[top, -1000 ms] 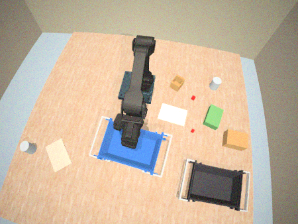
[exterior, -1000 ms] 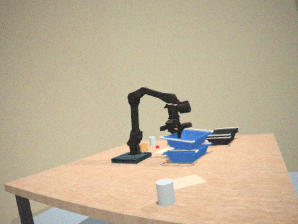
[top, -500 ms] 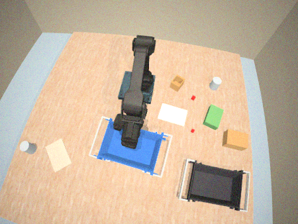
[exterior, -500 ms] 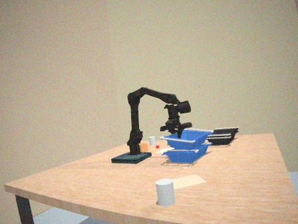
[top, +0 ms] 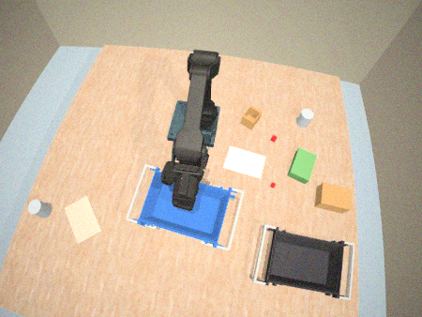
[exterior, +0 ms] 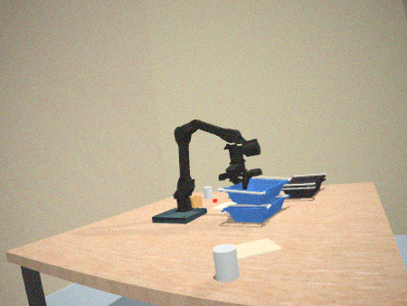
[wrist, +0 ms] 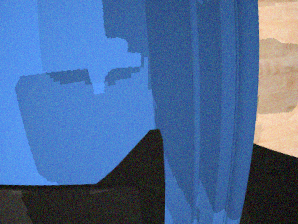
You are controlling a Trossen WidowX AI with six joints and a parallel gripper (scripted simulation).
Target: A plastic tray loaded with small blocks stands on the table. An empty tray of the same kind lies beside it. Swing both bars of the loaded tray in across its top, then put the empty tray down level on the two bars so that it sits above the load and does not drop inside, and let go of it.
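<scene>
Your upper blue tray [exterior: 258,189] hangs just above the lower blue tray [exterior: 253,211], slightly tilted, with a gap showing between them. The claw [exterior: 244,180] is nearly closed, pinching the upper tray's near wall. A black tray [top: 302,261] lies well apart on the table [top: 117,263].

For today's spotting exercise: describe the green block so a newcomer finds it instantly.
Start at the robot's dark base plate on the wooden table. Look past the white flat sheet to the bright green rectangular block. It is the only green thing, between a grey cylinder and an orange box.
</scene>
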